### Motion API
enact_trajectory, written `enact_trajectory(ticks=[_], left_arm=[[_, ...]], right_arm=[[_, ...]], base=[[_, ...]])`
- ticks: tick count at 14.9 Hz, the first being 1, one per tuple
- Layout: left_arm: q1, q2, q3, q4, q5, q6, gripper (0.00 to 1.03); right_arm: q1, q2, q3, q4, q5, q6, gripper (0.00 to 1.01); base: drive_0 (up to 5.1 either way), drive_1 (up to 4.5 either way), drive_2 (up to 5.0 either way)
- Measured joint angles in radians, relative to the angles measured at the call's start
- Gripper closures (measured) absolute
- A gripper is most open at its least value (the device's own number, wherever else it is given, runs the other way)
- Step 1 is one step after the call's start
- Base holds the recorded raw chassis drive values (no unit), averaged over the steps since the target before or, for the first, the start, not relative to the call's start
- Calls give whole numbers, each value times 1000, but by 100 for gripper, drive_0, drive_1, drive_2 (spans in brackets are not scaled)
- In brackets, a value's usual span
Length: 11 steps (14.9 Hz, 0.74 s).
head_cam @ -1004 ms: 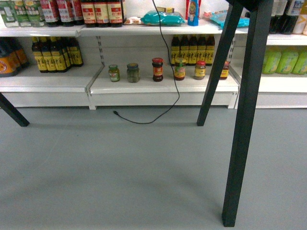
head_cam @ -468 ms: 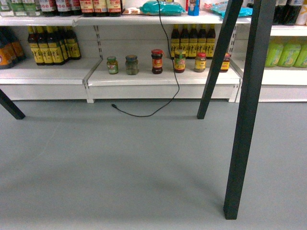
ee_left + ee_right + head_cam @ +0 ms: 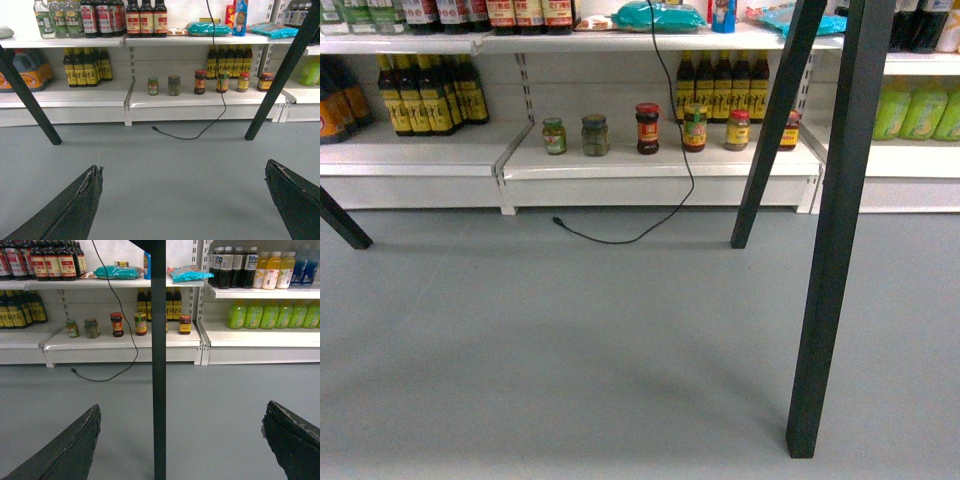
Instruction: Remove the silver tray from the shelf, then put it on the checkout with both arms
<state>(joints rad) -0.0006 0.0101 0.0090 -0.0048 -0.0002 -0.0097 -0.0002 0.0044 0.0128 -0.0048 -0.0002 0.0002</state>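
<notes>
**Both grippers spread wide over bare floor, facing the store shelving**

The left gripper (image 3: 182,200) hangs with its two black fingers (image 3: 75,205) spread far apart and nothing between them, only grey floor (image 3: 170,165) below. The right gripper (image 3: 180,442) is likewise spread wide and holds nothing. Neither gripper shows in the head view.

The silver tray is not visible in any view, so its place cannot be told. Ahead stands the white shelf (image 3: 655,165), its lower board carrying a row of small jars (image 3: 648,128) with dark sauce bottles (image 3: 725,85) behind them. A thin black cable (image 3: 675,150) drops down in front of the shelf and ends on the floor. The black slanted legs (image 3: 835,240) of the checkout cross the right of the head view; its top is out of frame. Green drink bottles (image 3: 270,314) fill the shelf bay to the right.
</notes>
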Motion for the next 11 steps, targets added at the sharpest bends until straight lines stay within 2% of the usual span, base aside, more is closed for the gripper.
enact_trajectory(ticks=[11], left_arm=[[0,0,0,0,0,0,5]], right_arm=[[0,0,0,0,0,0,3]], base=[[0,0,0]])
